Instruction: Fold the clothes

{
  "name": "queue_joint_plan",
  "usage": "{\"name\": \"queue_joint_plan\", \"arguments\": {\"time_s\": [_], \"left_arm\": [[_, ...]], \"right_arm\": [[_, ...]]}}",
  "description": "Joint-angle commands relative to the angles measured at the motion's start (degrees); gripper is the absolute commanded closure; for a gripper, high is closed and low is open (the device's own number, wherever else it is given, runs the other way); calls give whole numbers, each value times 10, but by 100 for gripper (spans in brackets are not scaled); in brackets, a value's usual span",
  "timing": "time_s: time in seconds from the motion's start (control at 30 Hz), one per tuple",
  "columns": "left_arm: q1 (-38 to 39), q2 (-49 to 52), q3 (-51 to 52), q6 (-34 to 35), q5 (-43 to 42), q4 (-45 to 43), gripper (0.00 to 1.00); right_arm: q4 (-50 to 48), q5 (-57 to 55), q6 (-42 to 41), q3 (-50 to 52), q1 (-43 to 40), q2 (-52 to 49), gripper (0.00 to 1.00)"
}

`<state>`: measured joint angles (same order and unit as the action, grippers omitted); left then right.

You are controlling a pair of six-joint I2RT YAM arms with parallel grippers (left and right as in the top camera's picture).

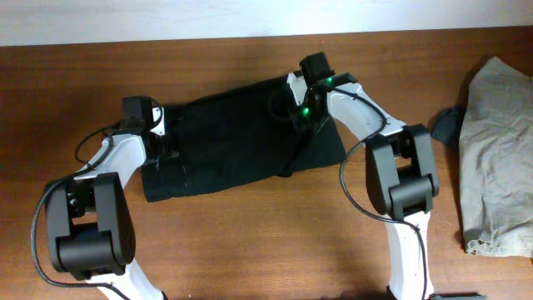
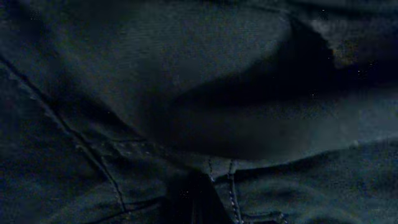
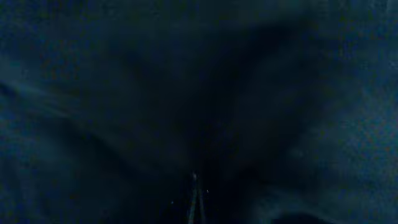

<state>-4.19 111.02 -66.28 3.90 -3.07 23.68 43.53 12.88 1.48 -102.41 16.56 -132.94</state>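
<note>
Two pincers sit low on the black soft-fabric shorts (image 1: 241,142), which lie spread across the middle of the brown wooden surface (image 1: 250,242). The left pincer (image 1: 162,150) is at the garment's left edge and the right pincer (image 1: 301,117) at its upper right corner. Both wrist views are filled with dark cloth, but both pincers are shut.

The main risk, as I judge it, is a bite that takes only the top layer: the limp fabric would then peel apart or bunch instead of folding cleanly. An uneven lift could also drag the whole piece across the smooth wood.

The cloth looks matte and finely woven, with stitched seams showing in the left wrist view and a raised crease running down from the right pincer. A crumpled pale grey cloth (image 1: 500,158) lies well apart at the right.
</note>
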Motion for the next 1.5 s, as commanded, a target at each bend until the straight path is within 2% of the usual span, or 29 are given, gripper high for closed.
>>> {"name": "queue_joint_plan", "arguments": {"time_s": [0.0, 0.2, 0.3, 0.4, 0.6, 0.77, 1.1, 1.27, 1.47], "left_arm": [[-4, 34, 7, -1, 25, 1, 100], [-4, 34, 7, -1, 24, 2, 100], [-4, 34, 7, -1, 24, 2, 99], [-4, 34, 7, -1, 24, 1, 100], [-4, 34, 7, -1, 25, 3, 100], [-4, 34, 7, -1, 25, 3, 99], [-4, 34, 7, -2, 36, 3, 99], [-4, 34, 7, -10, 47, 3, 99], [-4, 34, 5, -10, 89, 3, 99]], "right_arm": [[57, -171, -57, -13, -7, 4, 96], [199, -171, -76, -118, -17, 129, 96], [263, -71, -80, -118, -7, 191, 96], [294, -6, -67, -97, 8, 190, 96], [220, 5, -54, 92, 38, 190, 96], [105, -3, -54, 218, 33, 190, 96], [-21, -181, -54, 274, 32, 183, 96], [-40, -198, -54, 274, 10, 159, 96], [-22, -176, -65, 272, -54, 142, 96]]}}
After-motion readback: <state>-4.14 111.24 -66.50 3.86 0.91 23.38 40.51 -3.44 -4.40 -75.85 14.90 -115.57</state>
